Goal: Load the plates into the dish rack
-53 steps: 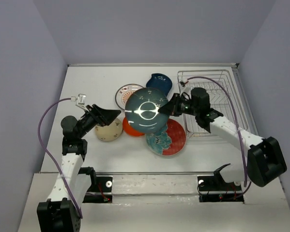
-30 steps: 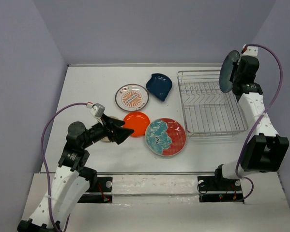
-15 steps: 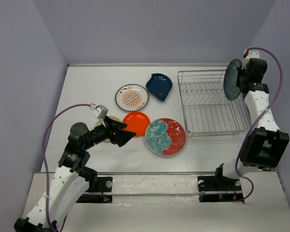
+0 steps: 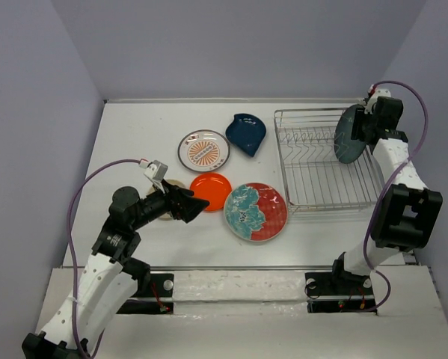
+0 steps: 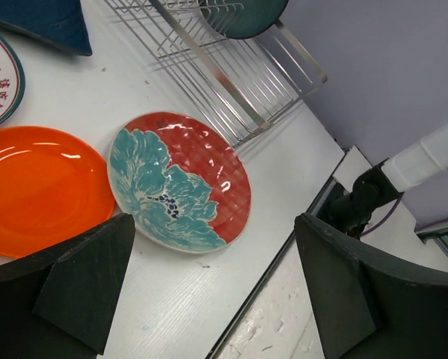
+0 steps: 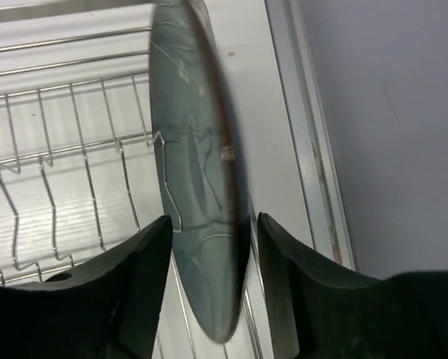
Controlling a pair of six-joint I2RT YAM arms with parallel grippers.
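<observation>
Now the dark teal plate (image 4: 348,134) is seen on its edge at the far right part of the dish rack (image 4: 321,172), leaning a little over the rack's wires. In the right wrist view this plate (image 6: 197,187) is stood upright between the two fingers of the right gripper (image 6: 212,221), with the rack's tines just beside its face. The jaws are set on both sides of the rim and a thin gap is seen at one side, so the plate is no longer clamped but only enclosed, with the jaws opening. In the top view the right gripper (image 4: 362,129) is found above the rack's right rim.

The other plates are laid flat on the table (image 4: 134,134), all to the left of the dish rack. The teal-and-red plate (image 4: 256,212) is placed just beside the rack's near left corner. The orange plate (image 4: 210,191) is touching or nearly touching it, farther from the rack. The sunburst plate (image 4: 204,151) and the dark blue plate (image 4: 246,132) are placed left of the rack's far half, the blue one nearer to the rack. The small cream plate (image 4: 174,183) is mostly hidden under the left arm.

The left gripper (image 4: 194,206) is held well apart from the rack, over the orange plate's left edge. Its jaws are spread wide and nothing is held between them.
</observation>
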